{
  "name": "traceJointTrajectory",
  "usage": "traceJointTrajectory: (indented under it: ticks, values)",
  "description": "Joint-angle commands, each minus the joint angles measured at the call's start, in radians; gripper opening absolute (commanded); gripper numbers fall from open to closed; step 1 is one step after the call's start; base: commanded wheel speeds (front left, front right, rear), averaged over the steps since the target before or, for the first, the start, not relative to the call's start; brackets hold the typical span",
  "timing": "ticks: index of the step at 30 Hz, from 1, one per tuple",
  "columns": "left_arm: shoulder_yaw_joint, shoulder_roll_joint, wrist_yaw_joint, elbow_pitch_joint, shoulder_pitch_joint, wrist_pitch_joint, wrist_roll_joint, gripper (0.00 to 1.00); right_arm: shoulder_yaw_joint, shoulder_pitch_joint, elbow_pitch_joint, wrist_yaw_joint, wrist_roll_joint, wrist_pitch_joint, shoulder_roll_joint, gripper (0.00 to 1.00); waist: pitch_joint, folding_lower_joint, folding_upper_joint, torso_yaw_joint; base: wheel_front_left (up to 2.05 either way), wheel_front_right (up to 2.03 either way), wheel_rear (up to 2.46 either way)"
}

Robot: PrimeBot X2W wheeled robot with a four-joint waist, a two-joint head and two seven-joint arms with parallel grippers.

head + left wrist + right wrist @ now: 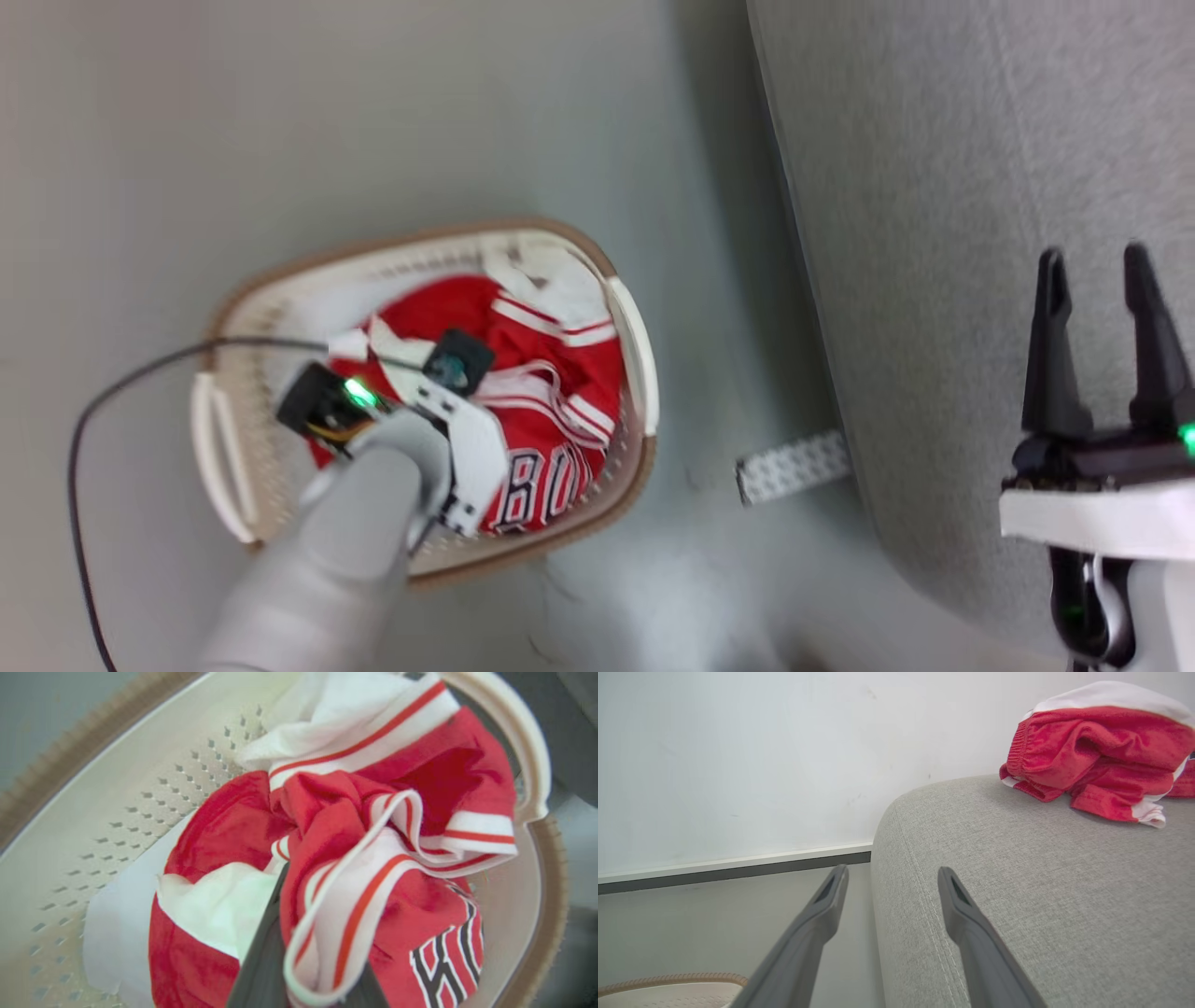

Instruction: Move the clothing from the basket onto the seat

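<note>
Jaws pinched together on cloth: your left gripper [301, 914] is down inside the basket [523, 229], and a fold of the clothing [327, 826] is clamped between its dark fingers [264, 947]. The red-and-white striped trim [355, 905] drapes over the jaws. One finger is buried under fabric in the left wrist view, so you probably have a good bite, but how many layers are caught cannot be told.

The rest of the clothing lies heaped in the basket. Red panels sit toward the middle, white ones are pushed against the perforated wall, and the black white-edged letters [546, 485] lie at the end of the basket nearest you. The basket stands on the floor [280, 121].

The relation that matters is sideways. The seat [934, 187] lies to your right of the basket, with a strip of bare floor between them, and its padded edge runs roughly up and down the head view. The cloth you hold therefore has to come up clear of the brown rim and then travel right, across that gap and over the seat's rounded edge.

Your right gripper [1095, 252] is the nearer one to the seat. It hangs over the grey fabric with its jaws apart and nothing between them. The left arm holds the load and has the longer reach.

One red garment [1092, 751] lies on the seat near the wall [738, 765], well apart from the right gripper.
</note>
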Motion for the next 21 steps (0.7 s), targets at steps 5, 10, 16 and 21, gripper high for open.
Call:
traceJointTrajectory:
  ticks: [5,10,16,21]
  values:
    - [0.017,-0.037,-0.016,-0.03,0.095,-0.082,-0.092,0.0,-0.022,0.105,0.043,-0.003,-0.037,0.001,-0.001,1.0,-0.29,-0.0001,0.0,0.126,0.0,0.0,0.0]
    - [-0.015,-0.043,-0.034,-0.13,0.195,-0.098,-0.209,0.0,-0.047,0.213,0.077,-0.003,-0.061,0.001,-0.001,1.0,-0.476,-0.0001,0.0,0.19,0.0,0.0,0.0]
    - [-0.076,-0.041,-0.005,-0.306,0.281,-0.07,-0.323,0.0,-0.071,0.319,0.098,-0.003,-0.077,0.001,-0.001,1.0,-0.624,-0.0001,0.0,0.254,0.0,0.0,0.0]
    - [-0.091,-0.041,0.027,-0.41,0.315,-0.053,-0.373,0.0,-0.077,0.374,0.109,-0.003,-0.083,0.001,-0.001,1.0,-0.7,-0.0001,0.0,0.283,0.0,0.0,0.0]
